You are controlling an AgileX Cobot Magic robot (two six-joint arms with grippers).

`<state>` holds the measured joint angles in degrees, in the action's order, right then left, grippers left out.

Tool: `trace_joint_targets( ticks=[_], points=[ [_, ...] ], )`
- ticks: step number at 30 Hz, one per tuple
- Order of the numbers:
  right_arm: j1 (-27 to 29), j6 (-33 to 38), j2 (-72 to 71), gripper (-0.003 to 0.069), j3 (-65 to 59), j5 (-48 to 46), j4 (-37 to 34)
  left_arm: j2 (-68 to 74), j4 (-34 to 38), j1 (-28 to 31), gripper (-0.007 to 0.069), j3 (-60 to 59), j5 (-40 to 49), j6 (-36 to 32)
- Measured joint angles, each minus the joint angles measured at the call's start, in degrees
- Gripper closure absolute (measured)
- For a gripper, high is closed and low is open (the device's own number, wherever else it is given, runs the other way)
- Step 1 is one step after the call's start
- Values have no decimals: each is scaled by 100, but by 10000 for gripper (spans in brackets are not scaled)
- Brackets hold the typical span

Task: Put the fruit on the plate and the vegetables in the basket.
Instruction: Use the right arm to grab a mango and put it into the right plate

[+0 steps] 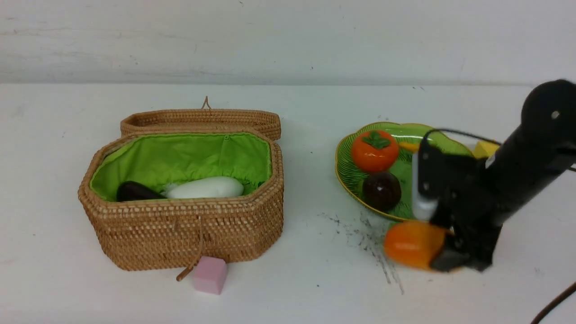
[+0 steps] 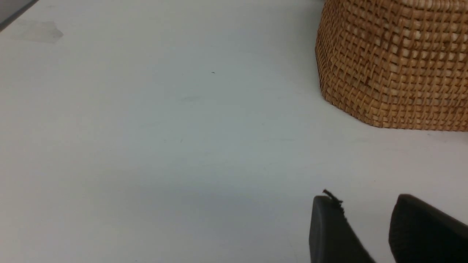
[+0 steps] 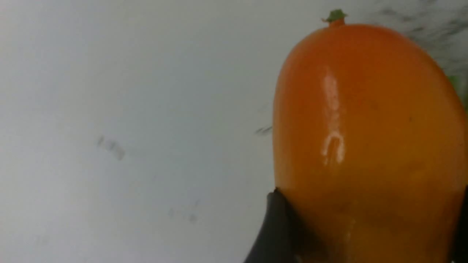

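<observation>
Mango [image 1: 415, 244] is clamped crosswise by the right gripper [image 3: 369, 212] just beside the plate [image 1: 342, 167], probably so it can be set in with the fruit; left gripper [image 2: 360, 230] is left slightly parted

Banana [image 1: 409, 146]: mostly hidden behind the right gripper [image 1: 443, 240]
Eggplant [image 1: 137, 191]: lower part hidden by the basket's [image 1: 189, 234] front wall
Mango [image 3: 365, 128]: near end cut off in the right wrist view
</observation>
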<state>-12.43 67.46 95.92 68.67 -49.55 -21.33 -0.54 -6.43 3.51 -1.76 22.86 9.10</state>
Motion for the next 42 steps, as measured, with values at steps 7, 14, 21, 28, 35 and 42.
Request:
trace_joint_targets(
  ticks=[7,14,21,28,35,42],
  points=[
    [435,-3712,524,91,1235,713,-174,0,0,0,386,0,0,0],
    [518,-5234,1606,91,2102,730,-27,0,0,0,386,0,0,0],
    [520,-6307,1964,92,2269,861,280,0,0,0,386,0,0,0],
    [520,-6456,1964,88,2289,896,312,0,0,0,386,0,0,0],
    [520,-6474,1964,-21,2297,898,312,0,0,0,386,0,0,0],
    [520,-6585,1882,8,2297,898,312,0,0,0,386,0,0,0]
  ],
)
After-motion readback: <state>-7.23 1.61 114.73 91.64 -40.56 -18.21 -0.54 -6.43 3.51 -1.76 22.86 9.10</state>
